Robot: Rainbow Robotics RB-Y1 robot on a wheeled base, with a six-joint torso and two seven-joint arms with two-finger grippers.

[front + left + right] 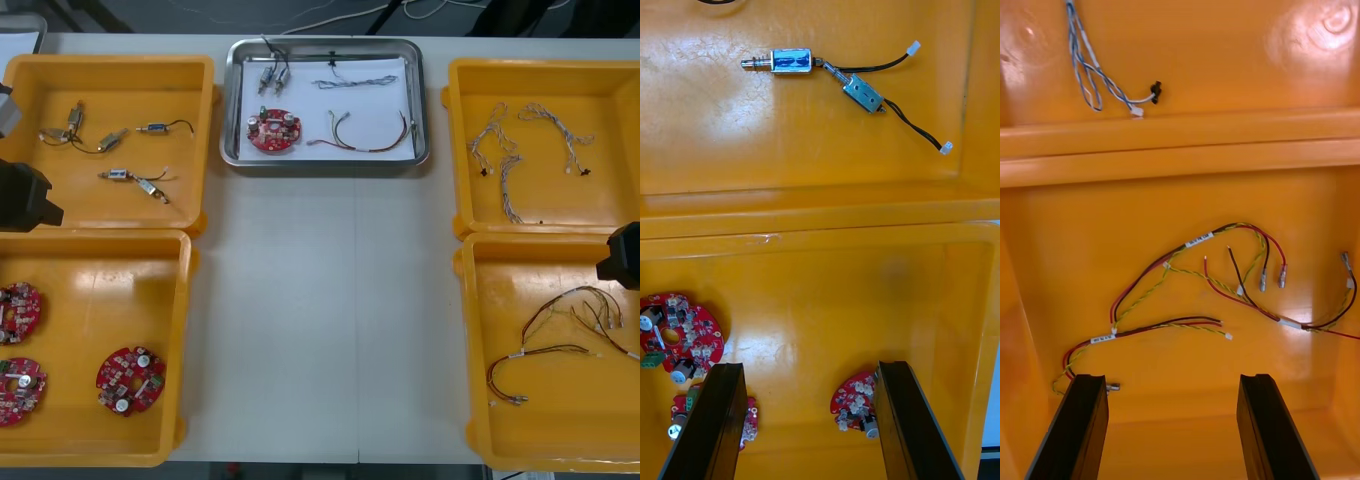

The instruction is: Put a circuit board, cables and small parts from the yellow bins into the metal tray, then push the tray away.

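Note:
The metal tray [425,100] sits at the table's far middle, white inside. In it lie a round red circuit board [274,130], small metal parts [273,72], a blue and white cable [355,81] and a red and yellow cable [365,135]. My left gripper [809,371] is open above the near left bin, with red boards [677,341] below and beside its fingers. My right gripper [1172,382] hangs open over the near right bin, just short of the red and yellow cables [1195,285]. Nothing is held by either one.
The far left bin [195,140] holds several small metal parts [824,71]. Three boards lie in the near left bin [90,300]. Blue and white cables [520,150] fill the far right bin, and red and yellow cables [560,340] the near right one. Bare table lies between the bins.

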